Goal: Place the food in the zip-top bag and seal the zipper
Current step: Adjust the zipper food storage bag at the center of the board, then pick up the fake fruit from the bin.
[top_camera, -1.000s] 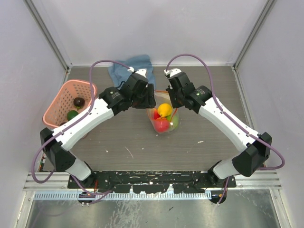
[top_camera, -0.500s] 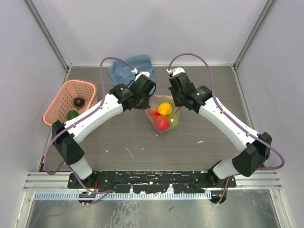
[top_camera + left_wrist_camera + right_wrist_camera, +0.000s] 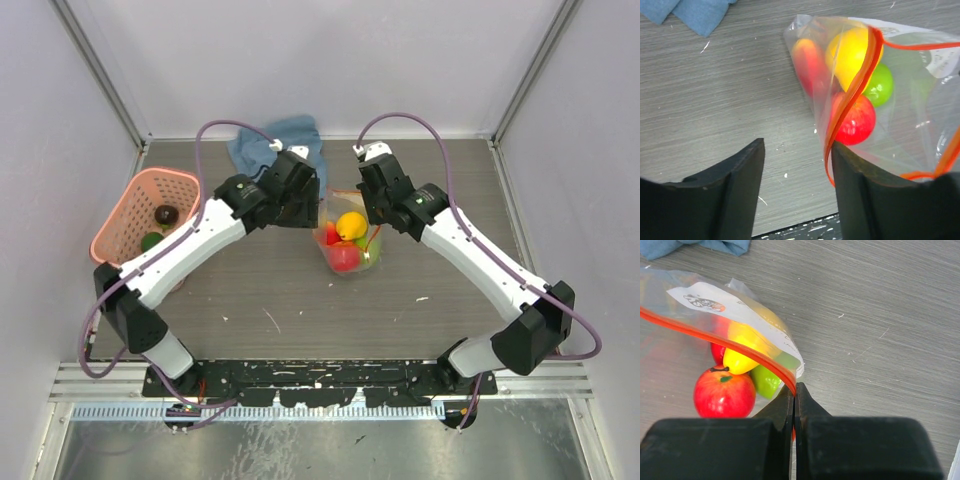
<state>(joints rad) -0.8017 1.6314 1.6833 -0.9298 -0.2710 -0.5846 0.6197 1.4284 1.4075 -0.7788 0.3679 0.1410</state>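
**A:** While the right hand (image 3: 795,399) is clenched on the end of the thin red-orange zipper (image 3: 715,337), what worries you most?

**B:** The left hand (image 3: 797,182). It is released, jaws well apart with bare bench (image 3: 715,100) between them. In its wrist view the zipper only brushes the inner face of the finger (image 3: 865,195) at the lower right of the frame. I judge that closing from there could nip one lip alone, or nothing, and the mouth would gape.

**A:** Anything else?

**B:** The clear thin plastic zip-top bag (image 3: 912,135) is limp and held up by one pinched corner. A tug could tip it and let the small glossy rounded toy fruits (image 3: 724,392) inside roll out. Also, a dark brown fruit (image 3: 166,214) and a green fruit (image 3: 152,241) lie in the pink lattice plastic basket (image 3: 128,205) at the left of the top view. Sealing now would shut them out.

**A:** Where does the bag sit, and how does it lie?

**B:** At the centre of the top view, on the bench between the two hands, just below the crumpled blue cloth (image 3: 285,140). The zipper's long axis runs roughly left to right across the frame. The open mouth points toward the upper edge, as far as I can tell, and the closed bottom toward the lower edge.
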